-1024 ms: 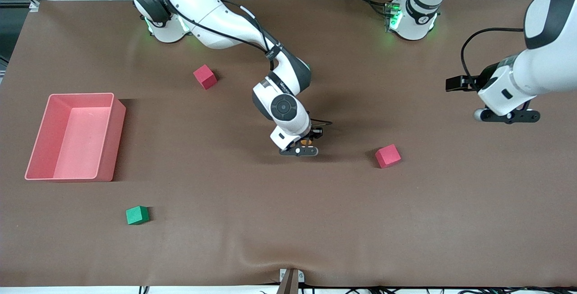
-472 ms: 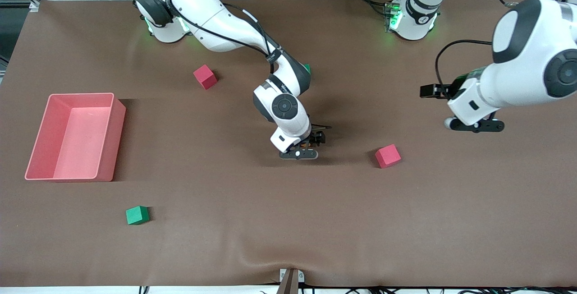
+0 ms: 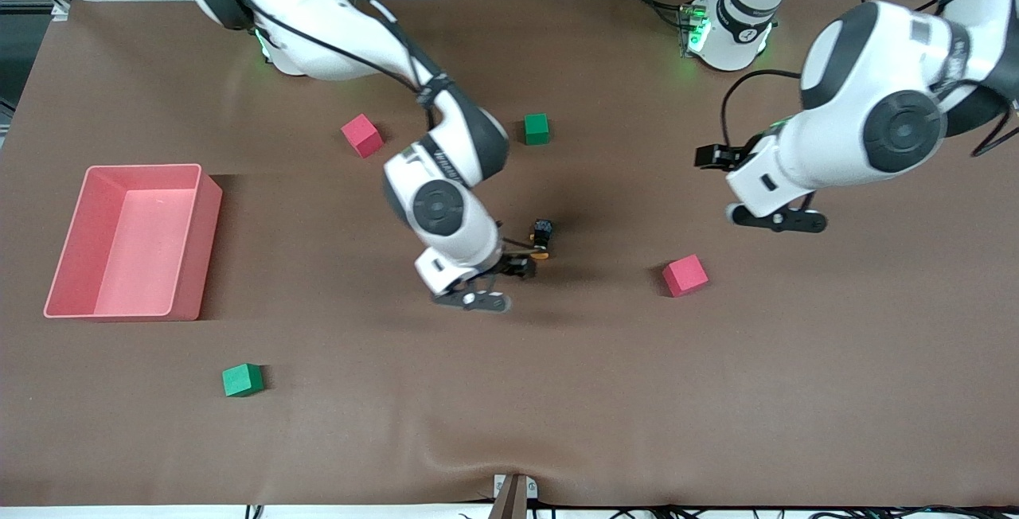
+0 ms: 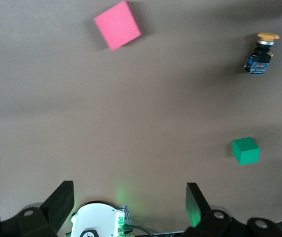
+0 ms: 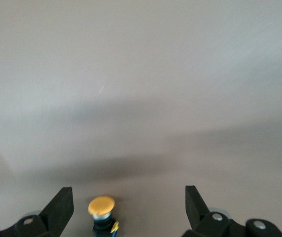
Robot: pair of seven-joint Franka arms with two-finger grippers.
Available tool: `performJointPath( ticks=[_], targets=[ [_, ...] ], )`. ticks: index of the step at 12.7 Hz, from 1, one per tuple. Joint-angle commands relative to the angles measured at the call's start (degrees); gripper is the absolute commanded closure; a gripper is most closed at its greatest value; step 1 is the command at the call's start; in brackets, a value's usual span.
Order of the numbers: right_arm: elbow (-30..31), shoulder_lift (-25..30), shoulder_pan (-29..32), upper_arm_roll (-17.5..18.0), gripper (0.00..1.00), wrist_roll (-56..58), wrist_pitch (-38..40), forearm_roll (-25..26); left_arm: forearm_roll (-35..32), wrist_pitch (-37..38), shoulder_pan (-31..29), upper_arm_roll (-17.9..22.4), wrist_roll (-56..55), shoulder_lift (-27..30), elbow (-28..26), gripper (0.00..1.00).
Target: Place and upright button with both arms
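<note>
**Lying Free: Button Rests on Its Side at Mid-Table**

Tipped over on the brown table [image 3: 557,392], the button [image 3: 542,237] lies touching neither gripper, its orange cap toward the front camera. Fingers spread, the right gripper [image 3: 497,284] hangs empty at its seven o'clock. The left gripper [image 3: 776,216] (also spread, empty) hovers above a red cube [image 3: 685,275].

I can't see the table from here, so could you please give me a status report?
Right gripper open over button. Left gripper open, clear of it. Button lying on its side. Nothing blocking.
</note>
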State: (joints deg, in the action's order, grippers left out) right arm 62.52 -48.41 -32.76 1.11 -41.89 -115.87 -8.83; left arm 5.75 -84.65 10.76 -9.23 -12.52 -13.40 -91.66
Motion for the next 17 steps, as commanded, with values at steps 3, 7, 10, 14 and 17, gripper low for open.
performJointPath(
  ticks=[3,7,10,14,17],
  targets=[
    [1.1,7.4,14.0,0.6,0.0,7.4,9.1,0.8,0.1,-3.3,5.4,0.2,-1.4,-8.6,8.1,0.0],
    [1.6,14.4,23.3,0.6,0.0,19.5,15.8,2.8,0.1,-11.4,10.2,0.2,-1.2,-15.3,11.7,0.0],
    [3.1,19.8,28.3,0.6,0.0,20.2,21.9,3.9,0.1,-19.1,14.5,0.8,-1.0,-20.4,12.8,0.0],
    [17.3,35.4,31.0,0.6,0.0,20.5,21.0,5.3,0.0,-24.1,18.6,1.1,-1.9,-26.1,14.5,0.0],
    [25.5,44.3,31.1,0.6,0.0,21.1,18.8,5.7,0.1,-24.3,19.4,0.9,-2.2,-29.7,17.0,0.0]
  ],
)
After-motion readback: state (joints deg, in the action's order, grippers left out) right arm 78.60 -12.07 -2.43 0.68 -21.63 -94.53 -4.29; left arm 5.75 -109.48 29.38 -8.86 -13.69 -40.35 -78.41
